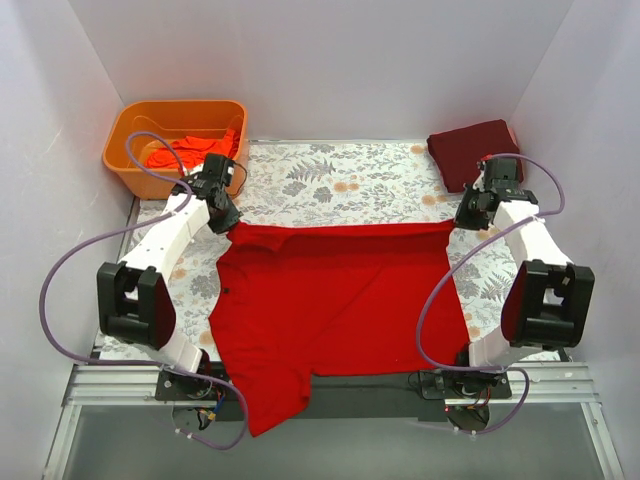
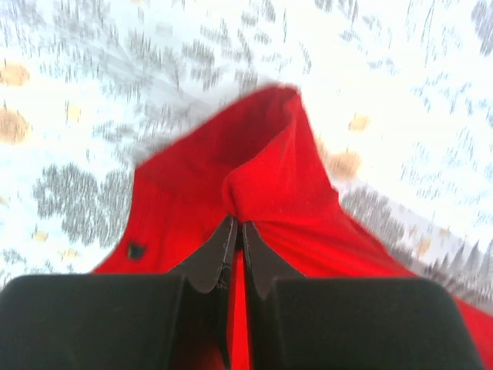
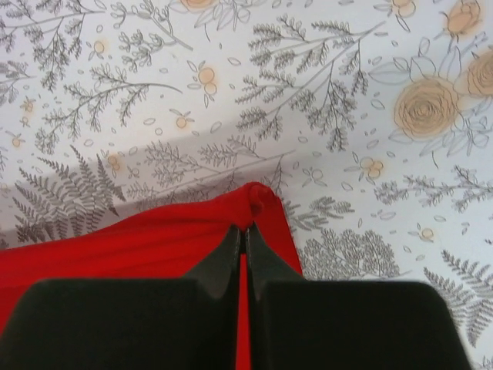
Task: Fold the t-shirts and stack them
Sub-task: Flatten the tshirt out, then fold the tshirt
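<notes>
A bright red t-shirt [image 1: 335,300] lies spread on the floral table, its near part hanging over the front edge. My left gripper [image 1: 232,222] is shut on the shirt's far left corner [image 2: 262,162]. My right gripper [image 1: 462,220] is shut on the far right corner [image 3: 258,202]. The far edge is stretched between them. A folded dark maroon t-shirt [image 1: 474,150] lies at the far right. Orange-red shirts [image 1: 190,150] lie in the tub.
An orange plastic tub [image 1: 130,135] stands at the far left corner. The floral tablecloth [image 1: 340,180] covers the table. White walls close in the sides and back. Purple cables loop beside each arm.
</notes>
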